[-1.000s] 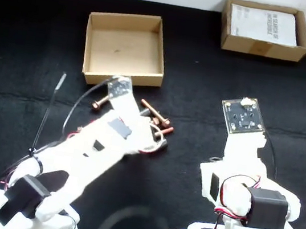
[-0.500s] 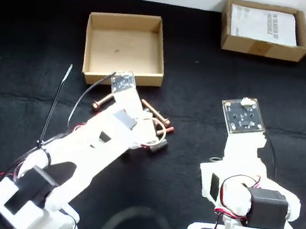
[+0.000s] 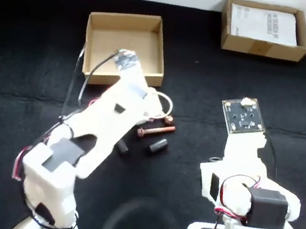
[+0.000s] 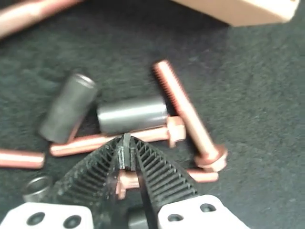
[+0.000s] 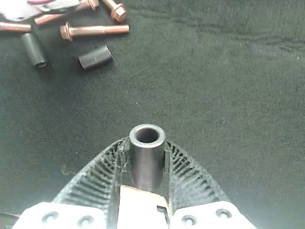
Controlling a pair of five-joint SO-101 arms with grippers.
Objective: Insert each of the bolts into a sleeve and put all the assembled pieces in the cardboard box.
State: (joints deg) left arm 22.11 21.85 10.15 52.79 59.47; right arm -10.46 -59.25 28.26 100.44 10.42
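My left gripper [image 4: 125, 144] is shut with its tips touching, low over a heap of copper bolts and dark sleeves. Just past the tips lies a dark sleeve [image 4: 132, 114] on its side, against a bolt [image 4: 109, 140]. Another bolt [image 4: 188, 114] and a second sleeve [image 4: 69, 107] lie beside them. One bolt passes under the fingers. My right gripper [image 5: 147, 143] is shut on a dark sleeve [image 5: 147, 153], open end up, above bare cloth. From above, a bolt [image 3: 156, 130] and two sleeves [image 3: 158, 146] lie beside the left arm [image 3: 113, 108], near the cardboard box [image 3: 98, 31].
A second cardboard box [image 3: 228, 39] with a printed sheet in it stands at the back right. The right arm [image 3: 238, 162] stands at the front right. Black cloth covers the table, with free room between the arms and to the far left.
The left arm has swung away from me toward the cardboard box, its gripper now just in front of the box. Bolts and sleeves it covered now show beside it. The right arm kept still.
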